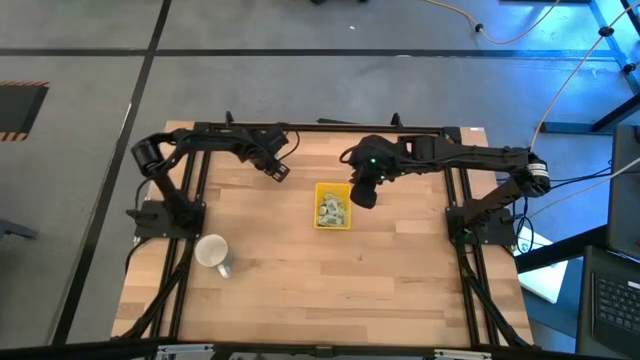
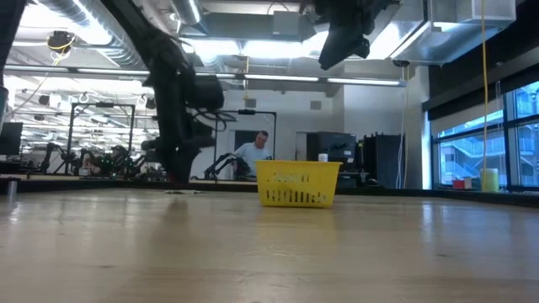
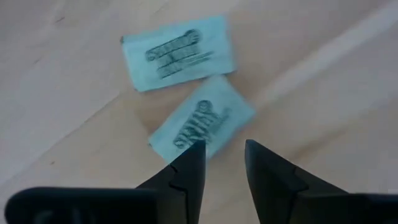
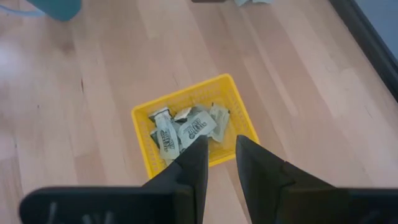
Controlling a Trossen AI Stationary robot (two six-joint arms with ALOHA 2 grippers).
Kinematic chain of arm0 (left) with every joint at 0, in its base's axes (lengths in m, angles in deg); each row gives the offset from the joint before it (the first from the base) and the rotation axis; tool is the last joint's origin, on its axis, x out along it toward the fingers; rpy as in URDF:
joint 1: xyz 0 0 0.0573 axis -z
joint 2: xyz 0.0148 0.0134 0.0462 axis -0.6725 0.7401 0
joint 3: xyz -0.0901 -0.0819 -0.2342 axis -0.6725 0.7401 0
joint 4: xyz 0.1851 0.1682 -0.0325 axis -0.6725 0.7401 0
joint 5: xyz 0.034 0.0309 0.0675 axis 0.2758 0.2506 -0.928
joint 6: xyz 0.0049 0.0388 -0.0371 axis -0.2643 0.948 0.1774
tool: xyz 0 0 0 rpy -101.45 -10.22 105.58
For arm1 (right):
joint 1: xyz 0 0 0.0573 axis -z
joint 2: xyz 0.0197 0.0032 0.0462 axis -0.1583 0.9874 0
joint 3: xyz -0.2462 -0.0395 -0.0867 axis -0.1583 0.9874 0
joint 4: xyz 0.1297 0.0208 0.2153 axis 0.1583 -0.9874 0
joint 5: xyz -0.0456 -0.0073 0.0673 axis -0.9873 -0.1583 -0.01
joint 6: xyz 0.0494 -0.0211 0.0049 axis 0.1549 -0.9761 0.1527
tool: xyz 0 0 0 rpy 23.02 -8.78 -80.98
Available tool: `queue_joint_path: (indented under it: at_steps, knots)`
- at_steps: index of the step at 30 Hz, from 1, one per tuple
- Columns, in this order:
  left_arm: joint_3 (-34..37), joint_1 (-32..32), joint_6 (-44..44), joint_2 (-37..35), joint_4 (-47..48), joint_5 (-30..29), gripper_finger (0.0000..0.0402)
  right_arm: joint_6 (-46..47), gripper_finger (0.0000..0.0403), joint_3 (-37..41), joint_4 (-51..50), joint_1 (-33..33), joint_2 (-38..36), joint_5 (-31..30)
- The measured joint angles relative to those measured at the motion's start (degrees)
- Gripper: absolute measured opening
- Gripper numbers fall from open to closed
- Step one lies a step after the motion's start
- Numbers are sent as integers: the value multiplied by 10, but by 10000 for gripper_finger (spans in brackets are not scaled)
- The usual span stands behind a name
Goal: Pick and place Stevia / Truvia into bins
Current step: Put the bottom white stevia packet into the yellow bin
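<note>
Two pale green Stevia packets lie flat on the wood near the table's far edge. In the left wrist view the nearer packet (image 3: 202,124) sits just ahead of my open left gripper (image 3: 224,155), and the second packet (image 3: 177,53) lies beyond it. My left gripper (image 1: 277,172) is low over the table (image 2: 177,178). The yellow tray (image 1: 333,226) stands mid-table and holds several packets (image 4: 186,130). My right gripper (image 4: 217,152) is open and empty. It hangs high above the tray's right side (image 1: 364,195), well clear of it (image 2: 337,50). My left gripper comes from above, pointing down. One fingertip (image 3: 193,155) shows over the near corner (image 3: 166,144) of the nearer packet, which lies flat on the table. I cannot tell whether it touches the packet.
A white mug (image 1: 213,252) stands upright toward the near left of the table. The dark arm frames run along the left, right and far edges. Bare wood (image 1: 380,280) spreads in front of the tray (image 2: 296,187). A person (image 2: 257,150) sits in the room behind.
</note>
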Motion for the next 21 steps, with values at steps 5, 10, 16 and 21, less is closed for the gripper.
queue_joint_path:
  at_steps: [5,10,16,21]
  knots:
    - [-2,-10,-11,36,-16,-9,97,0,87,0,0,0,0,0]
    - [-6,-17,-17,60,-7,0,89,-1,87,0,0,0,0,0]
    - [-5,-15,-17,62,-9,-2,69,-2,87,0,0,0,0,0]
    - [-4,-17,-14,62,-10,-7,48,-2,87,0,0,0,0,0]
